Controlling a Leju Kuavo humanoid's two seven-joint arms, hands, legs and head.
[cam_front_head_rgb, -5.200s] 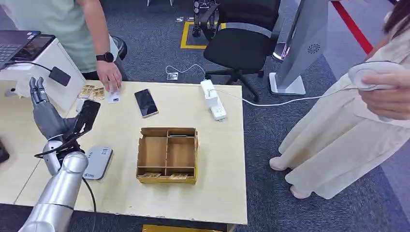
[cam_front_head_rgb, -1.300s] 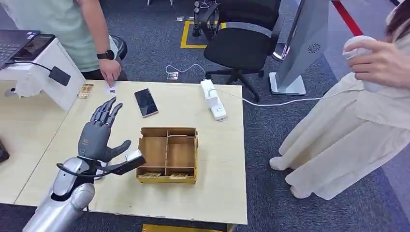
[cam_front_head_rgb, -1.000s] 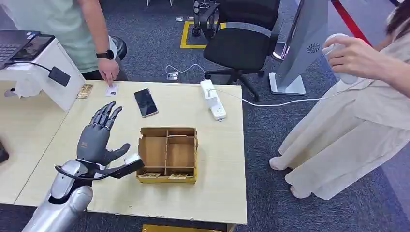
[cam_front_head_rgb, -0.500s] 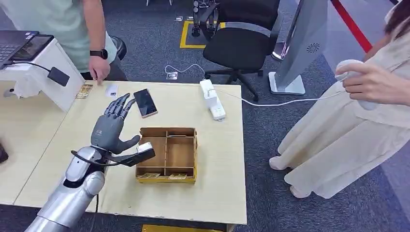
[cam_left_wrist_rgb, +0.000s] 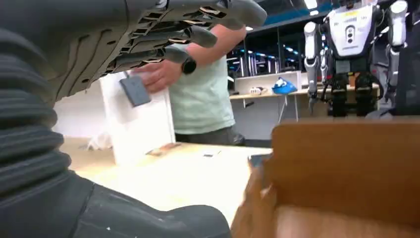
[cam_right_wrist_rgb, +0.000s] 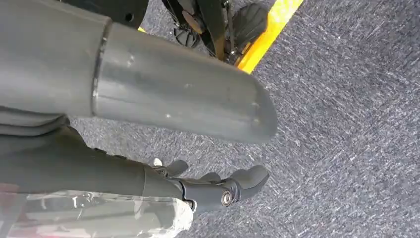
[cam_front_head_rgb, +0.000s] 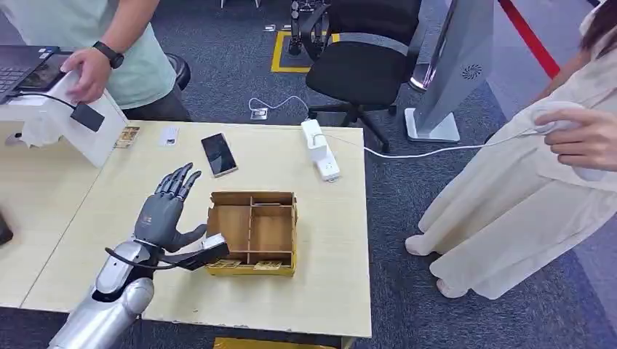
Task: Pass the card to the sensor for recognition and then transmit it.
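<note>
The left hand (cam_front_head_rgb: pixel 166 212), fingers spread and holding nothing, hovers beside the wooden box (cam_front_head_rgb: pixel 252 233), suggesting the card is already delivered.

Pale wooden rectangular table (cam_front_head_rgb: pixel 331 291), seen from above in the head view. Brown cardboard divided tray (cam_front_head_rgb: pixel 252 233) sits near the middle, toward the near edge. Black smartphone (cam_front_head_rgb: pixel 219 154) lies flat near the far edge, left of centre. Small white card (cam_front_head_rgb: pixel 169 136) just beside it toward the far left corner; tan printed cards (cam_front_head_rgb: pixel 128 136) at that corner. White power strip (cam_front_head_rgb: pixel 320 149) lies at the far edge, right of centre, its white cable (cam_front_head_rgb: pixel 429 153) running off the right edge.
</note>
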